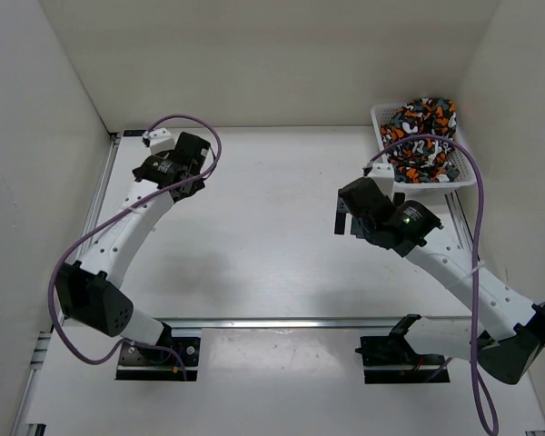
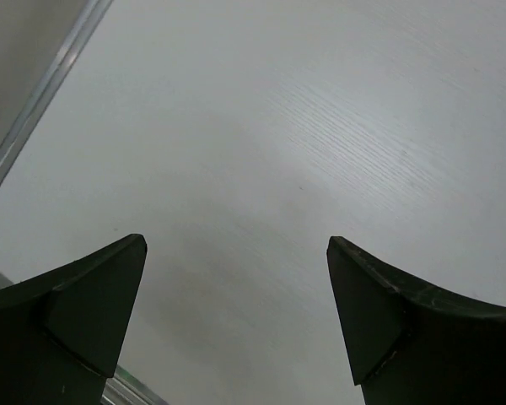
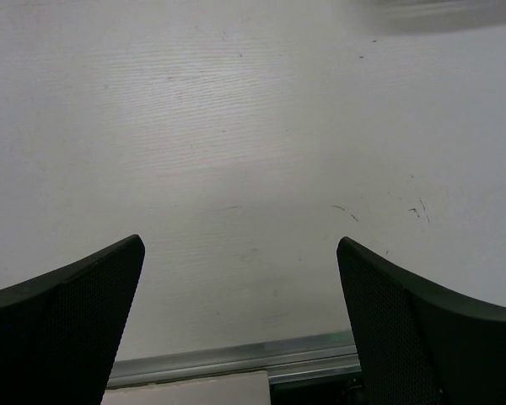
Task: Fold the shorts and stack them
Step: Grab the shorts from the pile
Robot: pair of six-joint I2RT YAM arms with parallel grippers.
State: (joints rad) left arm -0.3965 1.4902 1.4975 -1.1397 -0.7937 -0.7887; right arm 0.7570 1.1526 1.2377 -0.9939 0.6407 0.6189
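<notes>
I held the left gripper (image 2: 236,245) and right gripper (image 3: 240,245) spread wide, grasping nothing, since the shorts (image 1: 421,136) lay heaped in the far-right white basket (image 1: 378,116), not yet fetched

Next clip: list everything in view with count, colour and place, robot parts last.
shorts: a heap, count unclear; orange, black, grey and white print; in the basket
basket: one; white mesh; far right corner of the table
table: one; white; under both arms
cables: two; purple; one looped along each arm
left gripper: one; dark; open, over the table, far left
right gripper: one; dark; open, over the table, near the basket
</notes>
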